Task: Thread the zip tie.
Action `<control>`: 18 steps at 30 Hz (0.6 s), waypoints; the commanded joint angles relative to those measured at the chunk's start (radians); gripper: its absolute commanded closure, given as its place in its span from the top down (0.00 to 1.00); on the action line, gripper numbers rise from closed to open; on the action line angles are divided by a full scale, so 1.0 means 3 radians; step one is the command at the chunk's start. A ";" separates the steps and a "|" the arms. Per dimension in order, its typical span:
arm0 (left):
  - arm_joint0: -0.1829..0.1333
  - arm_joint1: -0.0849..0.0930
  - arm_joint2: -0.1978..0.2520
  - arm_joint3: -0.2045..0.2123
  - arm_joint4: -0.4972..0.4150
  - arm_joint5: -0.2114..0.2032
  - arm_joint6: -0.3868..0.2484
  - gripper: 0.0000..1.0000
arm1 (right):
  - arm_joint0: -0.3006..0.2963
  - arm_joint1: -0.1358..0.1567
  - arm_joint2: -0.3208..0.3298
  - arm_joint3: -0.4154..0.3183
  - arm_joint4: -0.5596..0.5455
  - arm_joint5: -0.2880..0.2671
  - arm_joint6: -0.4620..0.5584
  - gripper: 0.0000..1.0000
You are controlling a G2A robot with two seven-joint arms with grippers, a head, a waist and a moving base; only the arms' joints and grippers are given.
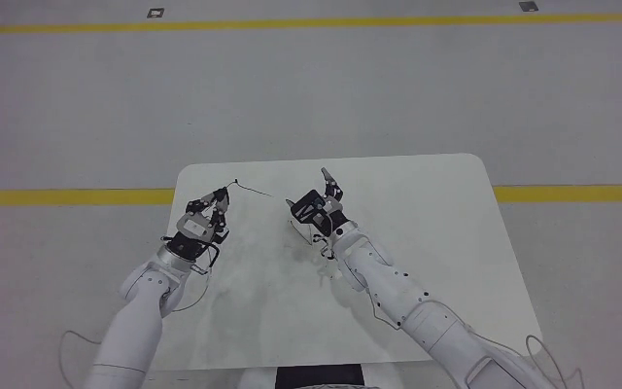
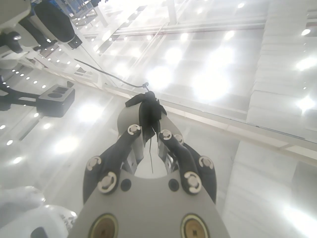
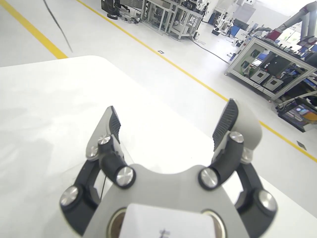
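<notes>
A thin black zip tie (image 1: 253, 188) sticks out from my left gripper (image 1: 223, 197) over the far left part of the white table (image 1: 437, 253). In the left wrist view the left gripper (image 2: 149, 105) is shut on the zip tie (image 2: 109, 74) near its head, and the strap curves away from the fingertips. My right gripper (image 1: 328, 187) hovers just right of the strap's free end, open with nothing between its fingers (image 3: 116, 122). The right wrist view shows the right gripper (image 3: 173, 122) above the table with the zip tie strap (image 3: 53, 18) hanging off to one side.
The white table (image 3: 62, 105) has rounded corners and bare surface around both arms. Yellow floor lines (image 1: 311, 21) run beyond it. Workbenches and racks (image 3: 178, 13) stand far off in the room.
</notes>
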 commanded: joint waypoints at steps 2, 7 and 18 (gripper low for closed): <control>-0.0011 0.0055 0.0099 0.0106 -0.0087 0.0000 -0.0363 0.00 | 0.0000 0.0000 0.0000 0.0000 0.0000 0.0000 0.0000 1.00; -0.0116 0.0132 0.0230 0.0427 -0.0087 0.0000 -0.0838 0.00 | 0.0000 0.0000 0.0000 0.0000 0.0000 0.0000 0.0000 1.00; -0.0237 0.0149 0.0335 0.0675 -0.0087 0.0000 -0.1082 0.00 | 0.0000 0.0000 0.0000 0.0000 0.0000 0.0000 0.0000 1.00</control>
